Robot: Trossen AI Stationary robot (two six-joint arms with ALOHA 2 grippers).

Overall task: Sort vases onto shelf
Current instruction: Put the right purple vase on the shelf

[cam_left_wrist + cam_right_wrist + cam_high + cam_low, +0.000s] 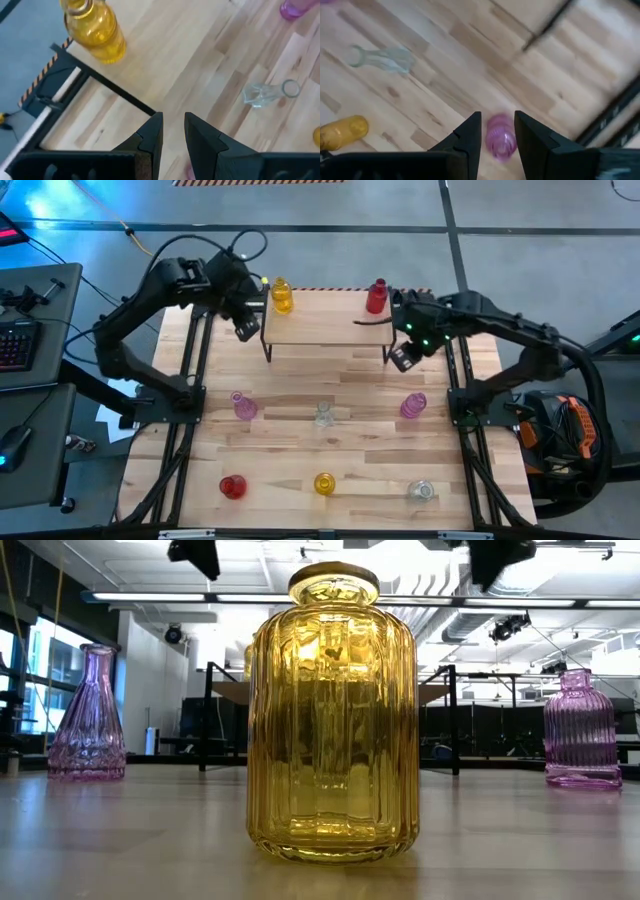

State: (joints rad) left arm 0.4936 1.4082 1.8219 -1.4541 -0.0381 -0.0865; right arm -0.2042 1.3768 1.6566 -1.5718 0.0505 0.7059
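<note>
Shelf (325, 330) holds yellow vase (282, 297), red vase (376, 298).

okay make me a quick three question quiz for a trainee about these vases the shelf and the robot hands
1. How many vases stand on the shelf?
2. True or false: the left hand is holding a vase.
3. Which vase lies below the right hand: A yellow, B pink, C red?

Key
1. Two: a yellow vase and a red vase.
2. False; nothing is between its fingers.
3. B, the pink vase.
</note>
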